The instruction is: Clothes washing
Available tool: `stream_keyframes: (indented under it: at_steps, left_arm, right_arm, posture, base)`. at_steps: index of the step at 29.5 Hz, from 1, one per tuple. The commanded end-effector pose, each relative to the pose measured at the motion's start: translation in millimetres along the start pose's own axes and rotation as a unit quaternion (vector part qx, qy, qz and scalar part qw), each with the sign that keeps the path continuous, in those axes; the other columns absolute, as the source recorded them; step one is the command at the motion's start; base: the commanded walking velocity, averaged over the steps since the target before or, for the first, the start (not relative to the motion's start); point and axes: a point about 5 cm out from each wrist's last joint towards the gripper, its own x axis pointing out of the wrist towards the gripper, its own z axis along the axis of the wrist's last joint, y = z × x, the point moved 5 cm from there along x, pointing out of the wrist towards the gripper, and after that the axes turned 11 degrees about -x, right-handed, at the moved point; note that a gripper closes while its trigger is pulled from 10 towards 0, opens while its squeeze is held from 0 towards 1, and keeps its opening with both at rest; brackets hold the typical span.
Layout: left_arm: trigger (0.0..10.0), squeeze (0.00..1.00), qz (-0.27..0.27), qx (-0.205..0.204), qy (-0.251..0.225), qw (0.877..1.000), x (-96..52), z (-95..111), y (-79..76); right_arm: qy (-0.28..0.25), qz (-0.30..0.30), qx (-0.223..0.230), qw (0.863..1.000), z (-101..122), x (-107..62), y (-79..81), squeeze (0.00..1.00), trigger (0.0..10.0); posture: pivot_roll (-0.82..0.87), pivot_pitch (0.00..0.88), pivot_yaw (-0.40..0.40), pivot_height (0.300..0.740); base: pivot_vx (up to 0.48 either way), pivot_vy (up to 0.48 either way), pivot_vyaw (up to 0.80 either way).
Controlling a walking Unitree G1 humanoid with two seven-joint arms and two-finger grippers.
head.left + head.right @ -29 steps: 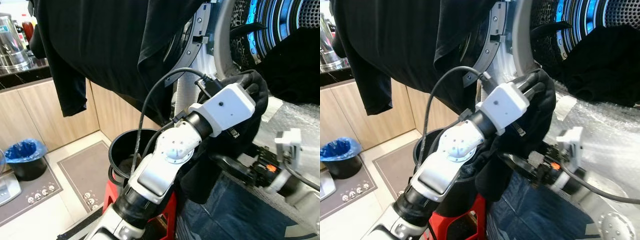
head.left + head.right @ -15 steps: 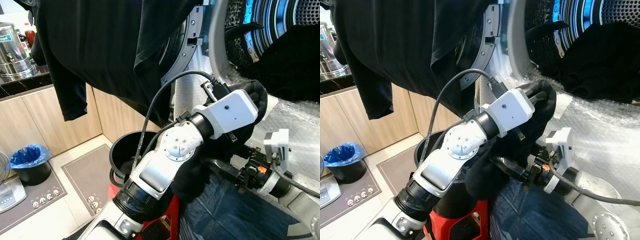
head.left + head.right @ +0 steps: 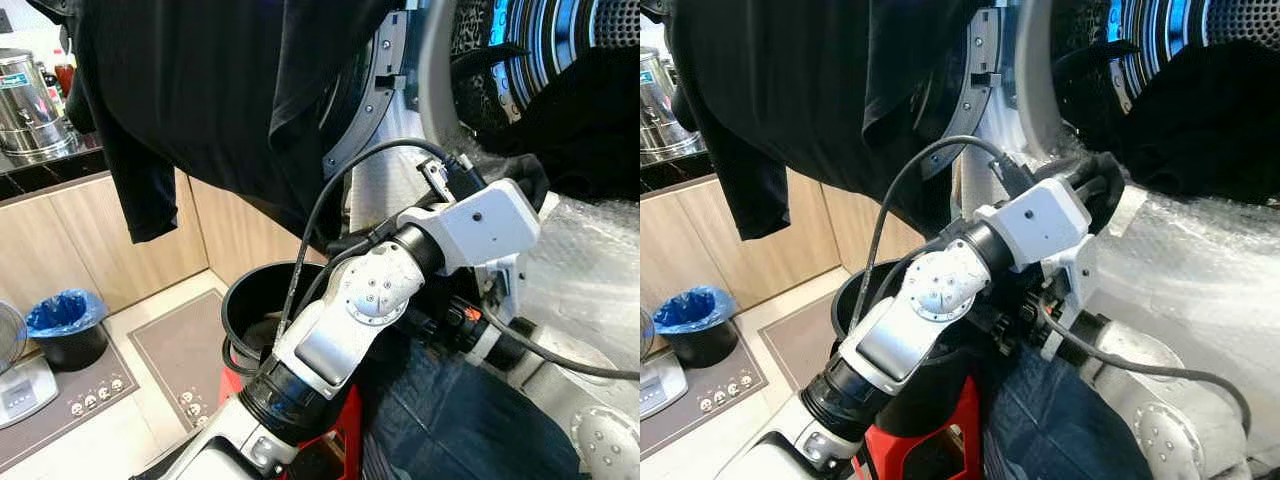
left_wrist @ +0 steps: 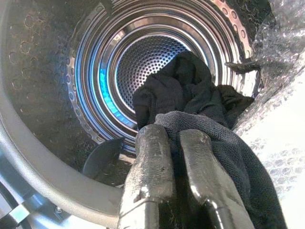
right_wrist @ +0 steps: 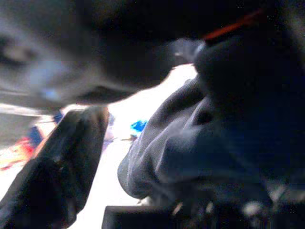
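Note:
My left gripper (image 4: pixel 174 136) is shut on a black mesh garment (image 4: pixel 233 157) and holds it at the mouth of the washing machine drum (image 4: pixel 143 62). More black clothes (image 3: pixel 1200 120) lie inside the drum. From the head, the left arm (image 3: pixel 380 300) stretches up to the drum's rim. My right arm (image 3: pixel 1140 370) reaches low under the left arm, over a pair of blue jeans (image 3: pixel 470 420). Its fingers are behind the left arm. The right wrist view is blurred, with blue-grey cloth (image 5: pixel 190 143) close up.
A black shirt (image 3: pixel 220 90) hangs over the open washer door (image 3: pixel 365 110). A black bucket (image 3: pixel 250 300) stands on a red stool (image 3: pixel 940 440) below my arms. Bubble wrap (image 3: pixel 1200 260) covers the machine front. A blue-lined bin (image 3: pixel 62 320) sits on the floor at left.
My left gripper has kept the black garment at the drum's rim. The right arm has slid left, under the left arm.

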Motion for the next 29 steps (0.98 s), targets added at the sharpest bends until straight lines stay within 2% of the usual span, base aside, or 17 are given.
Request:
stream_keyframes:
  at_steps: [1, 6, 13, 20, 22, 25, 29]
  left_arm:
    - [10.0, 0.00, -0.008, 0.012, -0.035, 0.999, 7.6, 20.6, -2.9]
    - [10.0, 0.00, 0.002, -0.001, -0.046, 0.999, 7.5, 27.2, -1.1]
    - [10.0, 0.00, 0.004, -0.038, -0.069, 0.997, 4.1, 41.4, 1.2]
    - [10.0, 0.00, -0.002, -0.105, -0.110, 0.988, -4.7, 61.7, 0.6]
    - [10.0, 0.00, -0.016, -0.159, -0.129, 0.979, -9.3, 73.4, -2.8]
    - [10.0, 0.00, -0.012, -0.181, -0.137, 0.974, -10.1, 76.5, -2.5]
    - [10.0, 0.00, -0.035, -0.211, -0.138, 0.967, -12.7, 80.4, -9.3]
  right_arm:
    - [0.010, -0.008, 0.000, 1.000, -1.9, 3.4, -2.6, 0.00, 10.0]
    - [0.033, -0.060, 0.006, 0.998, -8.5, 7.9, -18.4, 0.00, 10.0]
    - [0.050, -0.090, 0.010, 0.995, -17.6, 1.7, -33.0, 0.00, 10.0]
    - [0.057, -0.133, 0.010, 0.989, -20.3, -8.8, -58.1, 0.00, 10.0]
    - [0.061, -0.147, 0.013, 0.987, -23.0, -16.0, -68.9, 0.00, 10.0]
    - [0.061, -0.151, 0.013, 0.987, -23.4, -18.1, -72.4, 0.00, 10.0]
    - [0.036, -0.159, 0.011, 0.987, -15.3, -20.9, -81.1, 0.00, 10.0]
  posture:
    - [-0.10, 0.000, -0.006, 0.740]
    - [-0.09, 0.000, -0.011, 0.740]
    - [-0.09, 0.000, -0.016, 0.740]
    - [-0.08, 0.000, -0.023, 0.740]
    - [-0.07, 0.000, -0.026, 0.740]
    - [-0.07, 0.000, -0.026, 0.740]
    - [-0.07, 0.000, -0.028, 0.740]
  base:
    - [0.000, 0.000, 0.00]
    - [0.000, 0.000, 0.00]
    - [0.000, 0.000, 0.00]
    - [0.000, 0.000, 0.00]
    - [0.000, 0.000, 0.00]
    - [0.000, 0.000, 0.00]
    - [0.000, 0.000, 0.00]
